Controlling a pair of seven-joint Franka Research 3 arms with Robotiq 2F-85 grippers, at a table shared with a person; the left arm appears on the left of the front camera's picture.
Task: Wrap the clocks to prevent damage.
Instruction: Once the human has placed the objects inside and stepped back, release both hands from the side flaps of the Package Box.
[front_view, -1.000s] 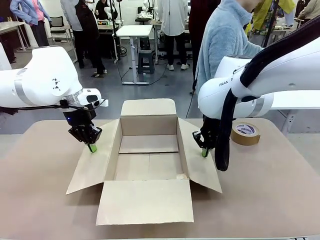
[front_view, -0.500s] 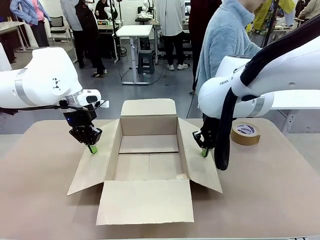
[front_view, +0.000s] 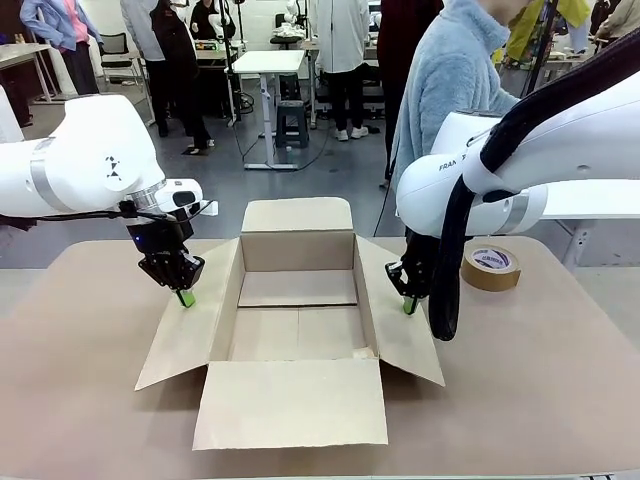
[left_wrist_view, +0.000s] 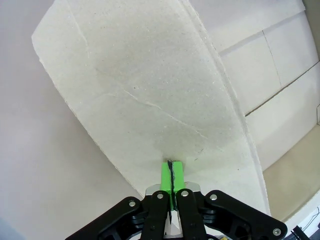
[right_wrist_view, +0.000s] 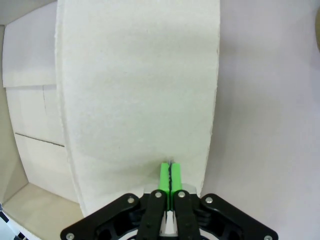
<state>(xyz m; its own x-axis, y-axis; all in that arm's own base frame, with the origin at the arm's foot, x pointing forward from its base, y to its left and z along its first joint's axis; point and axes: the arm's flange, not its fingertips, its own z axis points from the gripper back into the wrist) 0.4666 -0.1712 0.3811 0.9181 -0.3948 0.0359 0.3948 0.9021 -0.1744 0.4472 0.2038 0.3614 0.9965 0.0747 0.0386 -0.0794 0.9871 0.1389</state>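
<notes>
The clocks are out of view. An open brown cardboard box (front_view: 297, 252) stands mid-table with nothing showing inside and its flaps spread outward. My left gripper (front_view: 185, 297) is shut, its green tips resting on the upper part of the left flap (front_view: 188, 340). In the left wrist view the shut left gripper (left_wrist_view: 171, 167) touches that flap (left_wrist_view: 150, 90). My right gripper (front_view: 408, 306) is also shut, with its tips on the right flap (front_view: 405, 340). The right wrist view shows the right gripper (right_wrist_view: 170, 170) against that flap (right_wrist_view: 140, 85). Neither gripper holds anything.
A brown tape roll (front_view: 491, 266) lies on the table to the right of the box, behind my right arm. A person in a light blue fleece (front_view: 450, 90) stands at the far side. The front flap (front_view: 290, 400) lies flat toward the near edge.
</notes>
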